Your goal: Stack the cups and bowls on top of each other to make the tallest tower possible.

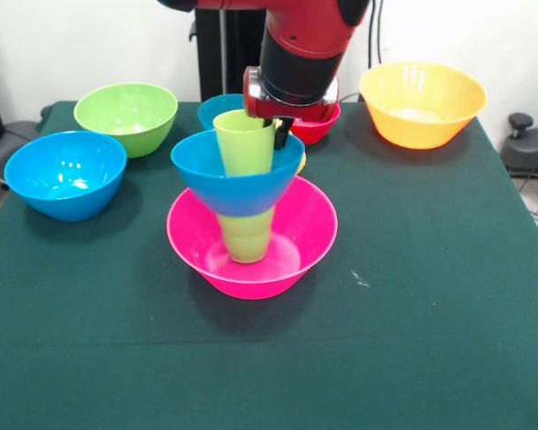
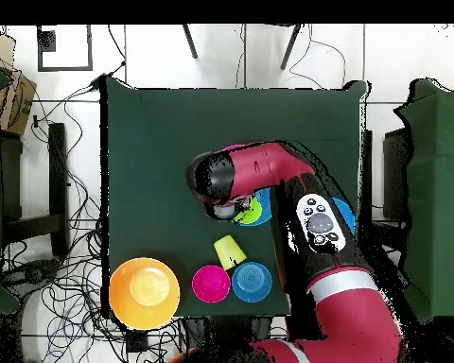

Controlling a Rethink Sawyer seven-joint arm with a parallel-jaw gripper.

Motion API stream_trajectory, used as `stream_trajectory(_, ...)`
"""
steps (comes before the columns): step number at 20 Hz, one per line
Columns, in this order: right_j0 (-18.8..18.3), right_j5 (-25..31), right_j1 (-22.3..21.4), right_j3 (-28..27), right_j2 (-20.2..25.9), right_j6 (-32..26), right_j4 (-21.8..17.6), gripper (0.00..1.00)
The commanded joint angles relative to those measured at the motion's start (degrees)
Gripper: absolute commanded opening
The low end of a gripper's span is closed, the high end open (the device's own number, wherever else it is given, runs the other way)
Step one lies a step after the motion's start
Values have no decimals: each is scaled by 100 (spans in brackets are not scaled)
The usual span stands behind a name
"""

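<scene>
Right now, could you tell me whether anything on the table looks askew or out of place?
Nothing is spilled or broken. One cup lies tipped on its side near the small bowls by the robot's base. The tower itself looks upright, with the gripper at its top green cup.

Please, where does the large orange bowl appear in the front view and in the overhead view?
Front view: the orange bowl stands at the upper right, on the table's far corner beside the robot.
Overhead view: it sits at the lower left, near the table's bottom edge.
Shared landmark: the red arm over the middle stack.
</scene>
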Motion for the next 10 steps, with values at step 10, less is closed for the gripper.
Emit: stream_trajectory(10, 117, -96, 236, -207, 219, -997, -397, 0)
